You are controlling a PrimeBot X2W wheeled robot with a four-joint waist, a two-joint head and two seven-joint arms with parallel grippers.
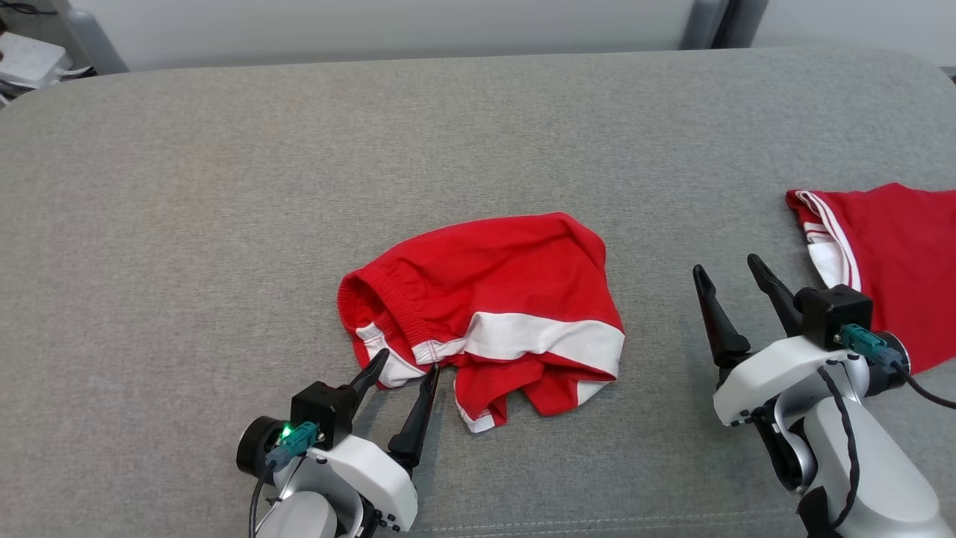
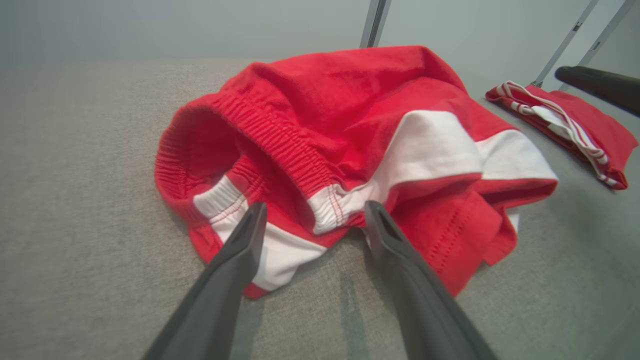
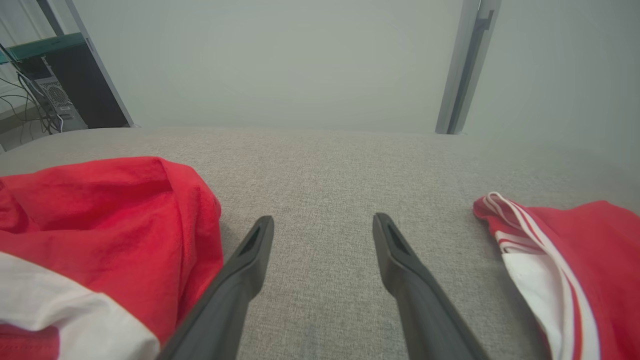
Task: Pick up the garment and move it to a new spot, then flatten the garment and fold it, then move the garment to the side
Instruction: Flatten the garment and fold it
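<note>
Now: limp shorts, best taken by the waistband

Leftmost, the left gripper (image 1: 409, 360) stands open and empty, its tips at the near left edge of the shorts (image 1: 493, 299). The shorts lie crumpled mid-cushion (image 1: 224, 224). They look light, soft and floppy: not slippery, but likely to sag and bunch when lifted. The ribbed waistband (image 2: 280, 135) is probably the firmest hold, with one pinch at each end. Further right, the right gripper (image 1: 726, 264) is open too, over bare cushion between the shorts and another garment (image 1: 889, 254).
</note>
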